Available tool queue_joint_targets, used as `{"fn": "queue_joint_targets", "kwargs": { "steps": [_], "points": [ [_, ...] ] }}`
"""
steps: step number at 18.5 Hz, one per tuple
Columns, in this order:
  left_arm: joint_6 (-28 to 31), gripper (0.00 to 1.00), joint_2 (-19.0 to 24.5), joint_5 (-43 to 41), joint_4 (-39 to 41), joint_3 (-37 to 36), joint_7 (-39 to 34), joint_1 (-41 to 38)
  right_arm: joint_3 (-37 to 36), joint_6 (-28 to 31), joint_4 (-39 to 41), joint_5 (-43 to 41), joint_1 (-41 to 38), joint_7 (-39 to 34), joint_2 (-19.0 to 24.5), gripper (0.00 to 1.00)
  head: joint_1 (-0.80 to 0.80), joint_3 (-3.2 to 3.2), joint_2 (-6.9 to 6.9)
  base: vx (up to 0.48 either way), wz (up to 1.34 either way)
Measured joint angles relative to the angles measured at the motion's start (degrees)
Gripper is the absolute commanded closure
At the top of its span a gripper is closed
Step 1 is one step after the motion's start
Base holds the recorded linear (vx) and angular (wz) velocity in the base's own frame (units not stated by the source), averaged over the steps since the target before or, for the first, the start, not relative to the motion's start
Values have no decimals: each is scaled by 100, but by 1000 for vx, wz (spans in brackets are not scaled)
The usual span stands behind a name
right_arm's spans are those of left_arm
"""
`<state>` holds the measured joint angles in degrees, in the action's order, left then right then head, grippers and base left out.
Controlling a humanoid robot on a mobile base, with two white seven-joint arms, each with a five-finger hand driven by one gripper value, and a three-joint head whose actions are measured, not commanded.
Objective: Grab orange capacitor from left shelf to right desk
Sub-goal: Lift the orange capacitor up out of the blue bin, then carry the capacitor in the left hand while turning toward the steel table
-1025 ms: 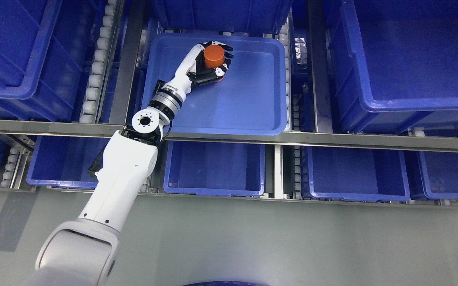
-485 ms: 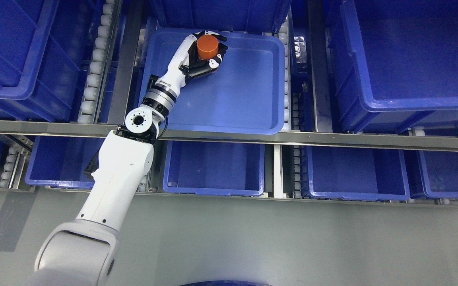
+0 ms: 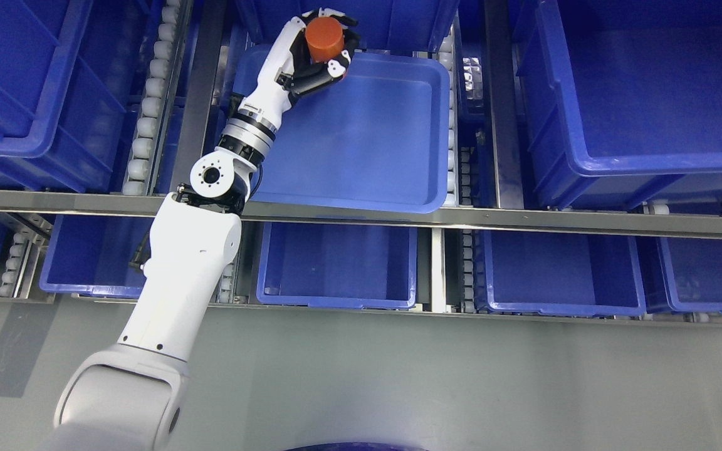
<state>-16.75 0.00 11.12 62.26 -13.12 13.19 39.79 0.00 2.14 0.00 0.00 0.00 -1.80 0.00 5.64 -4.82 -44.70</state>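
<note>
My left hand [image 3: 322,47] is shut on the orange capacitor [image 3: 324,39], a short orange cylinder held upright. The black fingers [image 3: 338,64] curl around its sides. Hand and capacitor hang above the far left corner of the shallow blue tray [image 3: 373,150] on the upper shelf level. The white left arm [image 3: 192,250] reaches up from the lower left of the head view. The right arm does not show.
Deep blue bins [image 3: 649,94] stand to the right and left [image 3: 22,75] of the tray, another behind it. Roller tracks [image 3: 148,106] run between them. A metal shelf rail [image 3: 461,219] crosses the view, with lower blue bins [image 3: 339,263] below it. Grey floor [image 3: 461,382] lies nearest.
The left hand has lifted the orange capacitor and carried it toward the tray's far left corner. The forearm has swung more upright.
</note>
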Motion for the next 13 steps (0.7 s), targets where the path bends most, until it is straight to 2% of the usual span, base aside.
{"fn": "queue_joint_targets", "kwargs": {
  "steps": [4, 8, 13],
  "points": [
    [-369, 97, 0, 62, 505, 48, -449, -201, 0, 1, 0, 0, 0, 0, 0, 0, 0, 0, 0, 0, 0],
    [-492, 97, 0, 9, 1116, 213, -991, -698, 0, 2, 0, 0, 1, 0, 0, 0, 0, 0, 0, -27, 15],
    [-529, 97, 0, -130, 1690, 569, -1074, -1229, 0, 2, 0, 0, 1, 0, 0, 0, 0, 0, 0, -85, 3]
  ]
}}
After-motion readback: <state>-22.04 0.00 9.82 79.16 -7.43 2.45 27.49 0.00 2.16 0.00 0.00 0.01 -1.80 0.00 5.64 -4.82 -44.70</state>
